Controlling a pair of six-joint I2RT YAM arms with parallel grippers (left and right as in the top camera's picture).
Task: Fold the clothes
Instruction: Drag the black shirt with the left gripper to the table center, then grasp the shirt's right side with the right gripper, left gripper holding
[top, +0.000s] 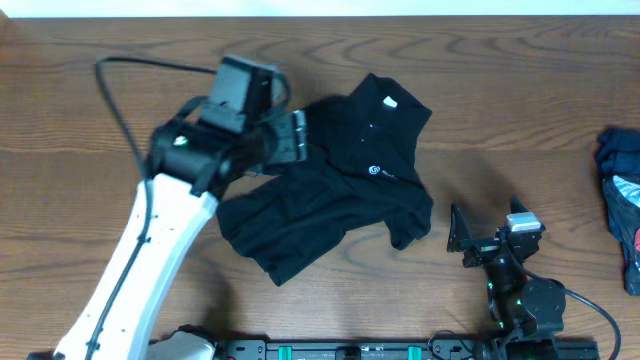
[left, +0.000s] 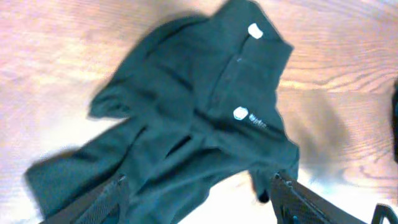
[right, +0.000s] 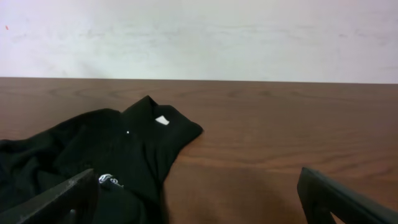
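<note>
The black collared top (top: 340, 190) lies crumpled on the middle of the wooden table, collar with white tag to the far right, white chest logo showing. My left gripper (top: 297, 137) hovers above the top's left part, open and empty. In the left wrist view its fingers (left: 199, 205) spread wide above the top (left: 199, 112). My right gripper (top: 485, 238) is open and empty near the front right, clear of the fabric. In the right wrist view its fingers (right: 199, 205) frame bare table, with the top (right: 93, 155) to the left.
A dark blue bundle with grey-white and red patches (top: 622, 200) lies at the table's right edge. The wooden table (top: 520, 110) runs to a pale wall at the back. The arm bases stand along the front edge.
</note>
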